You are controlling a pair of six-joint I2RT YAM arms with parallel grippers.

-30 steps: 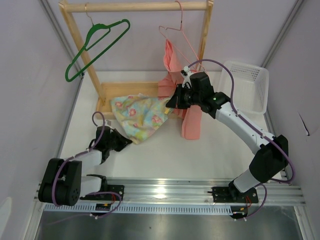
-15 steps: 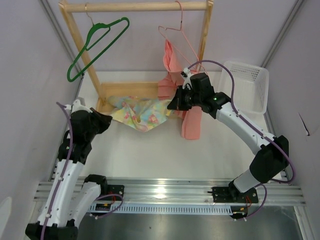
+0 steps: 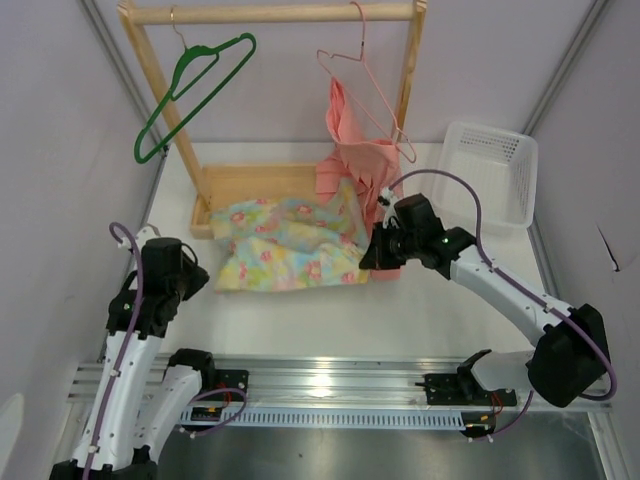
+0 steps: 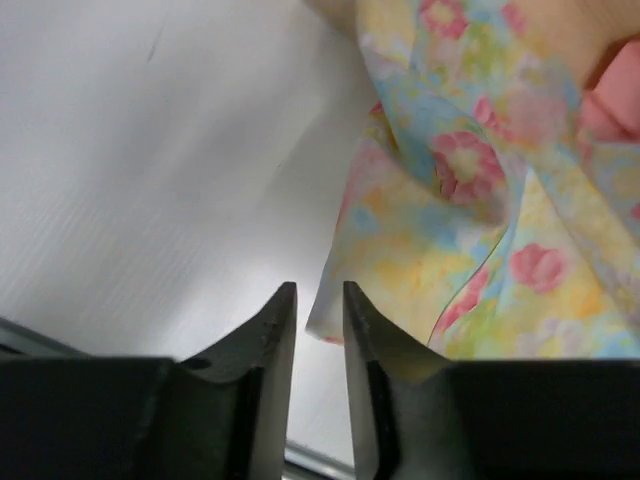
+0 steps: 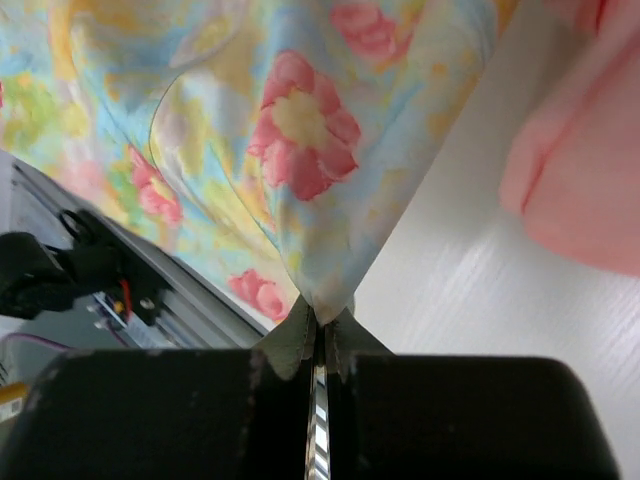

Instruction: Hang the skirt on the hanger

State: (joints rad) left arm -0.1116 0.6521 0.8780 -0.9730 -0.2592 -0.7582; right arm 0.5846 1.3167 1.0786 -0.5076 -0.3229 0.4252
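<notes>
The pastel floral cloth skirt [image 3: 290,245] is light and floppy; my right end effector [image 5: 318,322] clenches its corner, my left end effector [image 4: 318,300] gapes empty.

Robot lab test cell. White tabletop [image 3: 300,310] boxed in by pale lilac wall panels [image 3: 60,150] and grey metal corner posts [image 3: 570,60]. Silver aluminium rail [image 3: 340,385] along near edge, carrying two black-and-white robot arms: left arm [image 3: 130,340], right arm [image 3: 500,290], both trailing purple cables [image 3: 437,174]. Exposed wiring at arm bases. Few props on table: small light wooden garment rack [image 3: 270,12], dark green plastic hanger [image 3: 245,42] on its bar, pastel floral cloth skirt [image 3: 290,250], white plastic mesh basket [image 3: 488,130] at right.
</notes>
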